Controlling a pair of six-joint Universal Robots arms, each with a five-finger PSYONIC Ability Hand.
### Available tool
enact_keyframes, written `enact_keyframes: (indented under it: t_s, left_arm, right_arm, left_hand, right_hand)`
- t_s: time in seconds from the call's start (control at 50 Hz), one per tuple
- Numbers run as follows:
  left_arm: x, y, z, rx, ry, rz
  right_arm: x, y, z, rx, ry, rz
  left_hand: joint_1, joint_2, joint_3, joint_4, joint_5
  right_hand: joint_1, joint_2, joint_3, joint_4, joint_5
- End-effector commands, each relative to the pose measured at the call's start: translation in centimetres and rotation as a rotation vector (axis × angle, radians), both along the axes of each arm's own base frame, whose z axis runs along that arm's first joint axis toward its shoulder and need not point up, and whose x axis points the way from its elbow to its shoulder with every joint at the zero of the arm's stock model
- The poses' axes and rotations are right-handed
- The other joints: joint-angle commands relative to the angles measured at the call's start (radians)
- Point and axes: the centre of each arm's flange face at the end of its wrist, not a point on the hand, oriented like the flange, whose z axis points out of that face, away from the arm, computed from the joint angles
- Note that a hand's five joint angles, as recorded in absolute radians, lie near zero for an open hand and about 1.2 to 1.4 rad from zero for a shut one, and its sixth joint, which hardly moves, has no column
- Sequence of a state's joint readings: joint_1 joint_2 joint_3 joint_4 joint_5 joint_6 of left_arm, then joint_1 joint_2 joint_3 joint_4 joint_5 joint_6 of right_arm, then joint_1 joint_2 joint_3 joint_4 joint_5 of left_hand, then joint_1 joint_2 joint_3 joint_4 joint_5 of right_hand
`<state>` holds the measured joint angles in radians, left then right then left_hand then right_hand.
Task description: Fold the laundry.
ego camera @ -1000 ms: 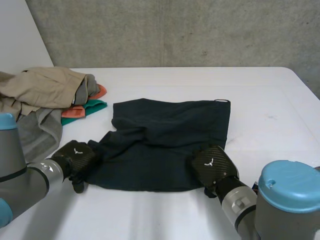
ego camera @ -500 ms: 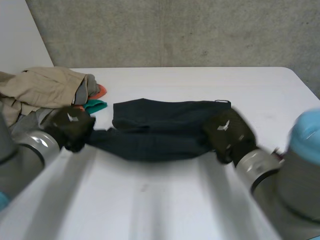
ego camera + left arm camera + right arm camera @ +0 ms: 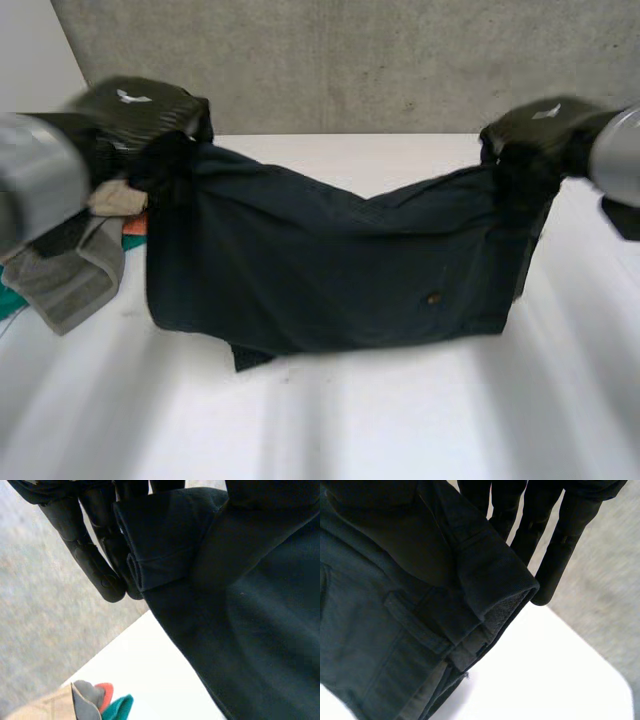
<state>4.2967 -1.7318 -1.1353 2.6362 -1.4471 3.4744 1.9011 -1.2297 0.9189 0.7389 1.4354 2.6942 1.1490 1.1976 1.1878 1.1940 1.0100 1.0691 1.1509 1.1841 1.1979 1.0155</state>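
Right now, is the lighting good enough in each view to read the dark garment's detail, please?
Head view: streaks of glare on the white table; the dark garment reads almost flat. Right wrist view: waistband seams show beside the right robot hand. Left wrist view: a hem fold shows by the left robot hand.
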Motion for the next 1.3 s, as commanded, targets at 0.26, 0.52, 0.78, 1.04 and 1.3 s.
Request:
enact_keyframes:
  t_s: [0.26, 0.52, 0.78, 1.04, 1.3]
  left_arm:
    - [-2.5, -8.8, 12.2, -0.664, 0.457, 0.090]
    - [-3.2, -6.0, 0.3, -0.266, 0.228, 0.086]
    - [-3.2, -3.2, -18.0, 0.233, -0.073, 0.101]
    - [-0.4, 6.9, -15.3, 0.465, -0.176, -0.034]
    - [0.3, 7.2, -13.1, 0.425, -0.265, -0.080]
  right_arm:
    - [3.0, -8.9, 10.2, -1.024, -0.430, -0.178]
    - [4.0, -9.9, 1.5, -0.635, -0.277, -0.031]
    - [2.3, -6.7, -16.6, -0.159, 0.079, 0.094]
    - [-2.3, 3.1, -13.5, 0.127, 0.343, 0.206]
    - [-3.9, 5.9, -13.0, 0.207, 0.361, 0.255]
  left_hand:
    - [0.247, 0.199, 0.208, 0.202, 0.212]
    - [0.247, 0.199, 0.208, 0.202, 0.212]
    - [0.247, 0.199, 0.208, 0.202, 0.212]
    - [0.247, 0.199, 0.208, 0.202, 0.212]
    - [0.247, 0.199, 0.208, 0.202, 0.212]
  right_hand:
    - [0.327, 0.245, 0.212, 0.198, 0.206]
    - [0.327, 0.245, 0.212, 0.198, 0.206]
    - [0.327, 0.245, 0.212, 0.198, 0.206]
    - [0.327, 0.245, 0.212, 0.198, 0.206]
    - [0.327, 0.245, 0.212, 0.198, 0.206]
